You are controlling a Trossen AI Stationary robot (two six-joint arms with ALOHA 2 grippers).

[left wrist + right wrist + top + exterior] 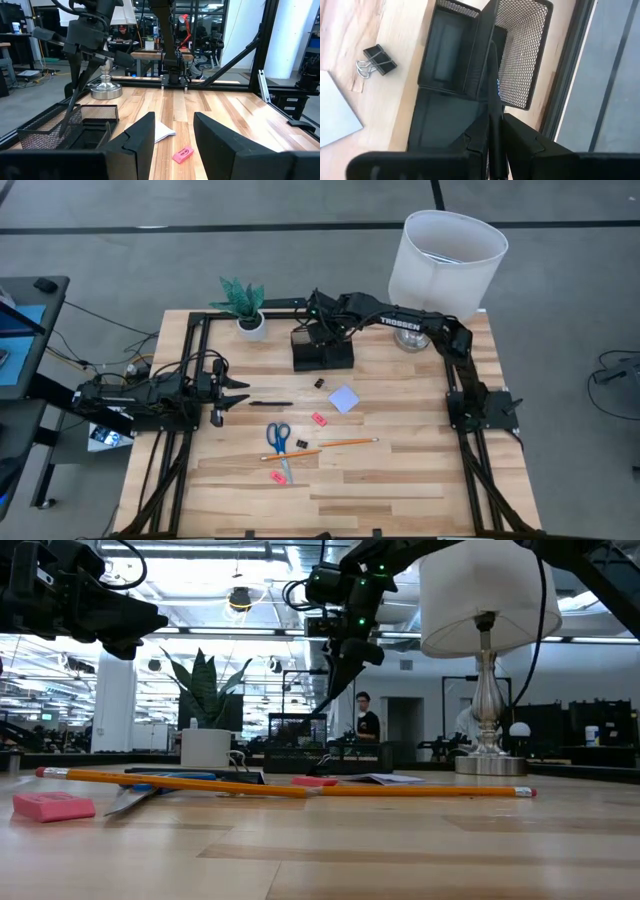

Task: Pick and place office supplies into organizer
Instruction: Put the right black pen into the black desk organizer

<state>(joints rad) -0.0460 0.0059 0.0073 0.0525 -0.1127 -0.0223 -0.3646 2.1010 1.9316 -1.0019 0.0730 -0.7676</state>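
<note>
Lowering a black pen (492, 107), clamped in my right hand (492, 145), into the organizer (322, 352); scissors (279, 440), pencil (345, 442), erasers remain on the desk (400, 480).

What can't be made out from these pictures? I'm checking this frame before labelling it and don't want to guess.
- Pen tip: right wrist view, hidden inside the organizer; whether it touches bottom is unclear.
- Organizer's contents: high view, covered by the right gripper.
- Scissors: low view, mostly hidden behind the pencil.
- Black clips: only one is close up, in the right wrist view; in the high view both show, but too small for fine detail.
</note>
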